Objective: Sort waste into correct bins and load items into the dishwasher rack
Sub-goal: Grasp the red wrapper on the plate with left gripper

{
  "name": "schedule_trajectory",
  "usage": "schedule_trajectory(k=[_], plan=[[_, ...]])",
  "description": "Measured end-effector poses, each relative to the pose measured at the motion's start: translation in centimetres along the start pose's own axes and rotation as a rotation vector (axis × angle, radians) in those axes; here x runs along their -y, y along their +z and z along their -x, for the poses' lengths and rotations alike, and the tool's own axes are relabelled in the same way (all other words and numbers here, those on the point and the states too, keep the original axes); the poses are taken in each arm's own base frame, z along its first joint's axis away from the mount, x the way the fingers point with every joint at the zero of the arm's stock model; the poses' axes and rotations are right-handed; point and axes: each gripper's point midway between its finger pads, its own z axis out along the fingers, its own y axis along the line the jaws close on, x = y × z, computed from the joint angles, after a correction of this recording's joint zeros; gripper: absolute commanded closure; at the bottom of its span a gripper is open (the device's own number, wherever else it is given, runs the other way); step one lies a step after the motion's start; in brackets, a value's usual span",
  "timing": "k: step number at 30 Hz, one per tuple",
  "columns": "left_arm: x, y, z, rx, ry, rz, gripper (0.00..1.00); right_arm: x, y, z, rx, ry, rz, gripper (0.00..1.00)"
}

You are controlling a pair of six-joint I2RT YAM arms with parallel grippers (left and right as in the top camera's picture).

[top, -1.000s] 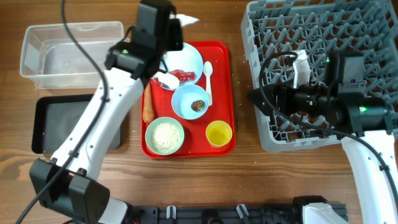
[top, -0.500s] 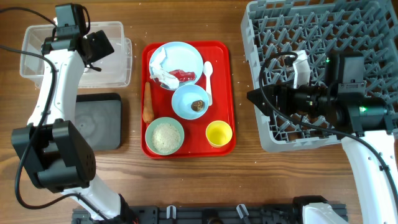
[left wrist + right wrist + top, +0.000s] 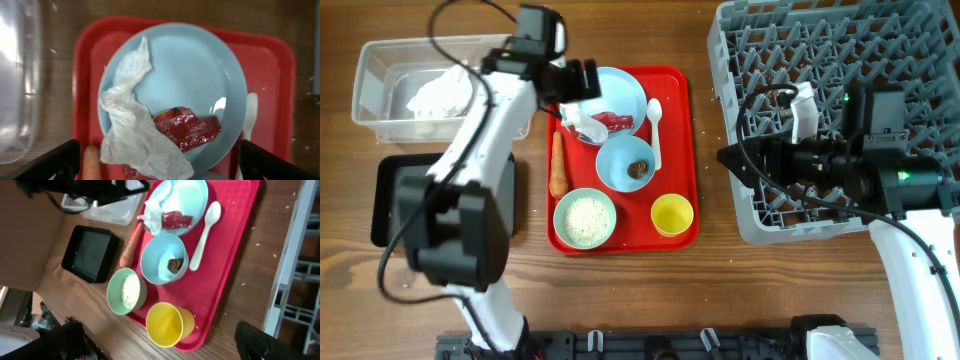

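Since half a second ago our left arm has swung back from the tub (image 3: 380,60) to the red tray (image 3: 682,150), and a white napkin wad (image 3: 435,95) now shows in the tub, where the arm was covering the view. Our right arm has not moved.

Our left claw (image 3: 159,147) hangs over the plate (image 3: 200,65), its fingers spread wide with nothing between them. On the plate lie a second napkin (image 3: 130,130) and the wrapper (image 3: 187,129), which touches the napkin's edge. The spoon (image 3: 654,125) rests on the tray just right of the plate.

Below the plate sits the blue bowl (image 3: 160,255) with the brown lump (image 3: 174,263) inside. The green bowl (image 3: 111,297) holds rice (image 3: 130,287). Beside it stands the cup (image 3: 672,214). The carrot (image 3: 557,165) lies along the tray's left edge.

The black tray (image 3: 395,200) sits just in front of the tub, partly under our left arm.

Our right claw (image 3: 156,330) reaches out from over the rack (image 3: 880,40) toward the tray, wide open and holding nothing.
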Motion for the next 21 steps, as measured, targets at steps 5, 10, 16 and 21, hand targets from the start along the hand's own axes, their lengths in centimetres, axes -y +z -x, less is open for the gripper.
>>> schedule_trajectory(k=[5, 10, 16, 21], plan=[[0.3, 4.1, -2.6, -0.098, 0.024, 0.034, 0.0, 0.4, 0.0, -0.3, -0.011, 0.009, -0.023, 0.0], [-0.7, 7.3, -4.2, -0.16, 0.021, 0.064, 0.0, 0.5, 0.0, -0.4, -0.014, 0.011, -0.03, 0.0], [-0.9, 8.1, -4.2, -0.157, 0.028, 0.069, 0.95, 0.5, 0.0, -0.4, -0.014, 0.011, -0.031, 0.0], [-1.0, 8.4, -4.5, -0.166, 0.031, 0.071, 0.96, 0.6, 0.0, -0.4, -0.014, 0.011, -0.038, 0.0]])
